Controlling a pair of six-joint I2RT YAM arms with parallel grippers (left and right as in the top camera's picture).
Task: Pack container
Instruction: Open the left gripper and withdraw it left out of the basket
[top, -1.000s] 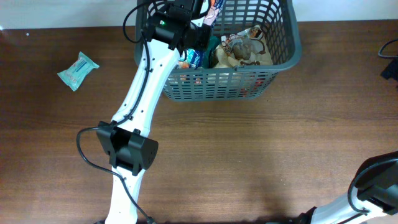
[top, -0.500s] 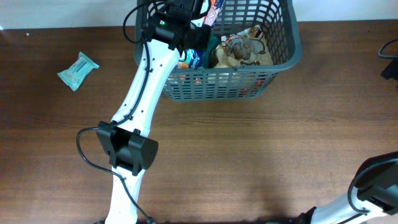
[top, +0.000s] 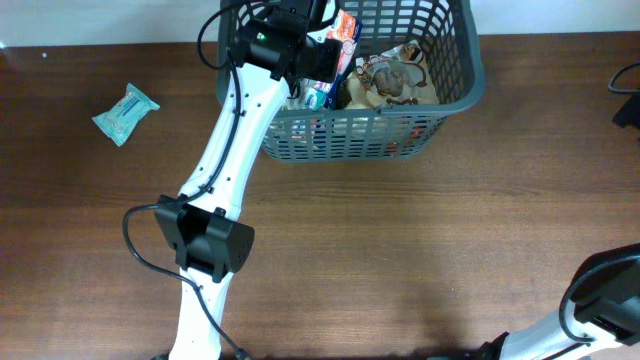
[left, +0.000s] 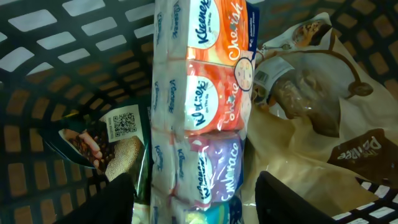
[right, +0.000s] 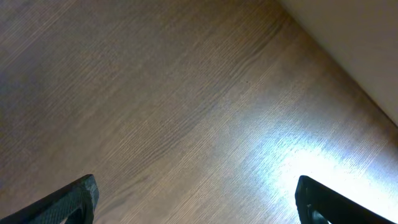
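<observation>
Container (top: 350, 135): top centre of the overhead frame, part filled. Teal packet (top: 126, 112) lies upper left on the table (top: 400, 250). Left gripper (left: 199, 202) hangs inside the container, jaws parted either side of the tissue pack (left: 205, 106), pinching nothing. You want a straight lift, clear of the brown bag (left: 311, 124). Right gripper (right: 196, 199): spread wide, empty.

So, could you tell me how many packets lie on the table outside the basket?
1: the teal packet, on the table left of the basket; others may be hidden.
</observation>
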